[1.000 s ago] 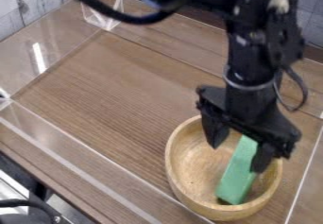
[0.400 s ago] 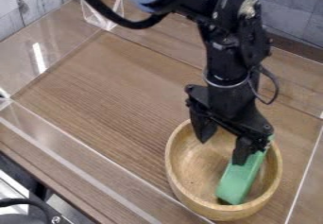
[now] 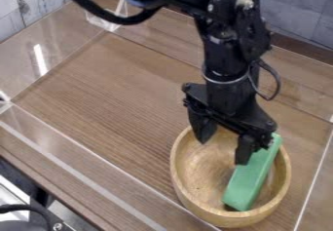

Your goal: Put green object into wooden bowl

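Gripper point(image 3: 224, 143) now left of green object point(image 3: 251, 181), jaws apart.

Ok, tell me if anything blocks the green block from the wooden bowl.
Nothing visible does: the green block already lies inside the wooden bowl, leaning against its right wall. The open gripper hangs just above it.

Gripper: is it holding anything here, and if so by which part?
Nothing. The gripper is open above the wooden bowl; the green object lies inside, released.
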